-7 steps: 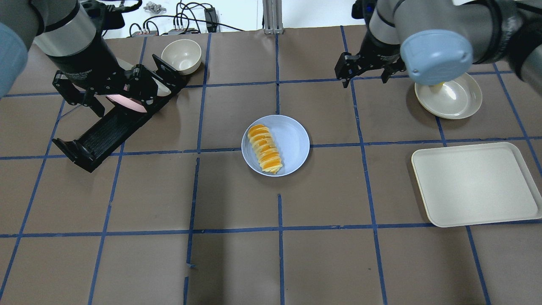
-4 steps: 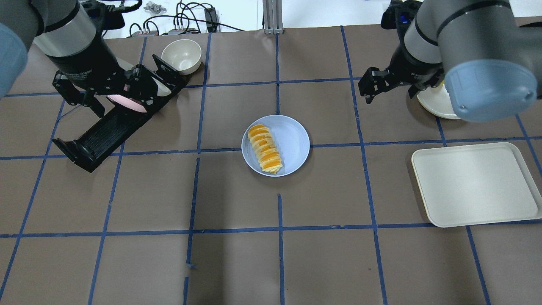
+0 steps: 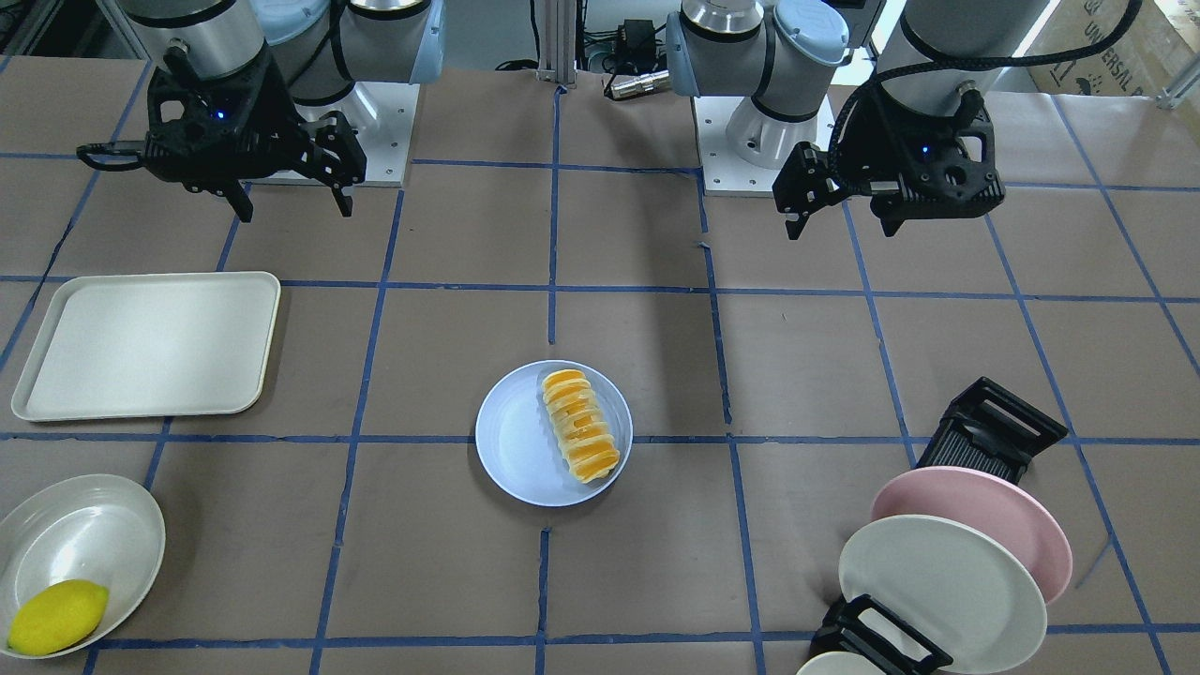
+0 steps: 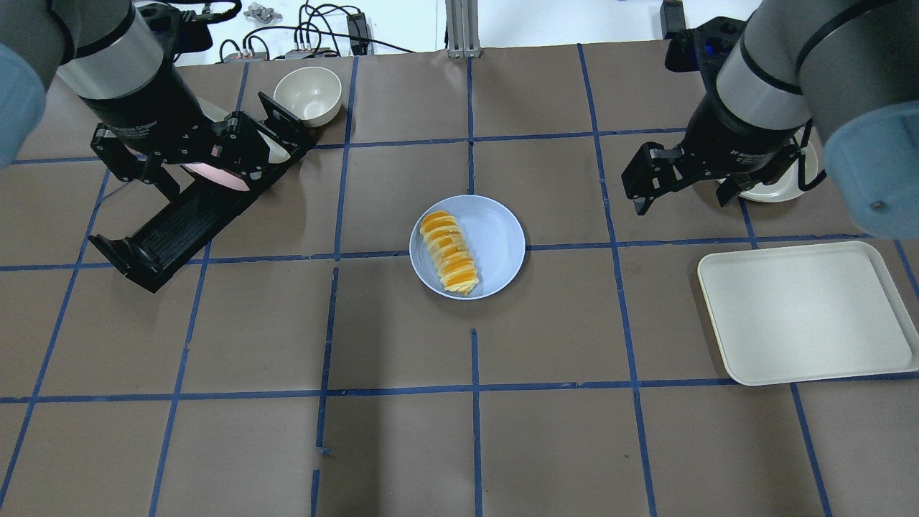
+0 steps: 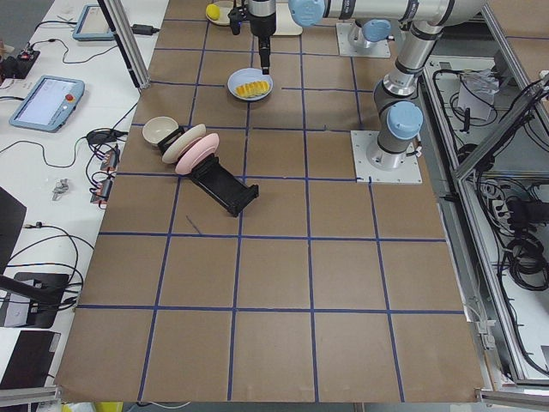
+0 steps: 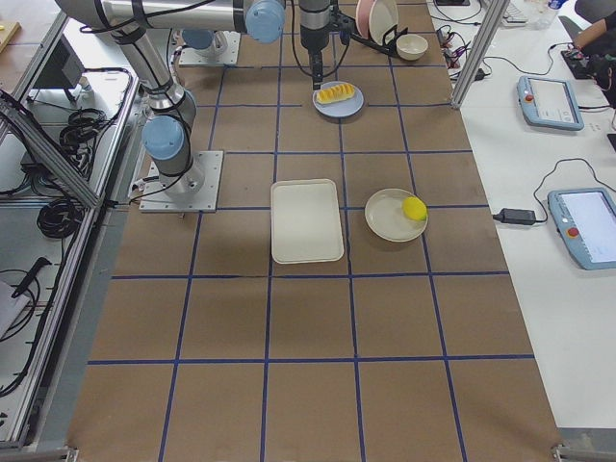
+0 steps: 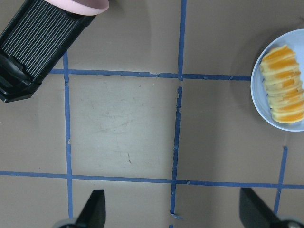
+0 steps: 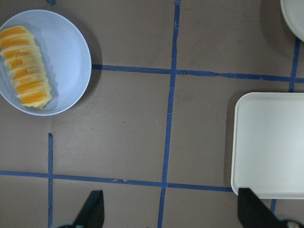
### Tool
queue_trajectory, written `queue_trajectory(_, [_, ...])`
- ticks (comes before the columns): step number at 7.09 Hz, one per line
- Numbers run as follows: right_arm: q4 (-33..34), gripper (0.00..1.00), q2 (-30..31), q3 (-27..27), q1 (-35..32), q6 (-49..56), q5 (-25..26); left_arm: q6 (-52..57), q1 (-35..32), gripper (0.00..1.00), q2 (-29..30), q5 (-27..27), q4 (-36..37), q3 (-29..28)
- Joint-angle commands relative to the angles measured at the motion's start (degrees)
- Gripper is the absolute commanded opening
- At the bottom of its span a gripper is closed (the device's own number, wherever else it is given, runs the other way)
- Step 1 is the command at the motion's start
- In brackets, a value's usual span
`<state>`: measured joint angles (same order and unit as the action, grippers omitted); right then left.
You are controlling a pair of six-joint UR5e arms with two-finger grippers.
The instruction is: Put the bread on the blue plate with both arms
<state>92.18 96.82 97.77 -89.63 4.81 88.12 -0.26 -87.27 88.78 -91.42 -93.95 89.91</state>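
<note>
The bread (image 4: 450, 252) lies on the blue plate (image 4: 499, 244) at mid-table, off-centre, with one end at the rim. The left gripper (image 3: 844, 214) and right gripper (image 3: 295, 202) hang empty, fingers spread, toward the left and right edges. Risk: a knock to the plate could roll the bread over the rim

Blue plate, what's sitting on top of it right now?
Only the bread lies on the blue plate, along its left half in the overhead view; the other half is bare. The surface under the bread is hidden.
</note>
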Motion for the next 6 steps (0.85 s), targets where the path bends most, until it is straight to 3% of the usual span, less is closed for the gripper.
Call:
queue_trajectory(1, [-2.62,0.98,-0.67,-2.14,-0.37,-0.07,-0.05,-0.09,0.0,1.0,-0.01,0.01,0.0,0.18])
queue_trajectory(6, [-2.54,0.98,-0.76,-2.5,-0.46,0.02,0.12,-0.18,0.0,1.0,-0.1,0.18,0.0,0.27])
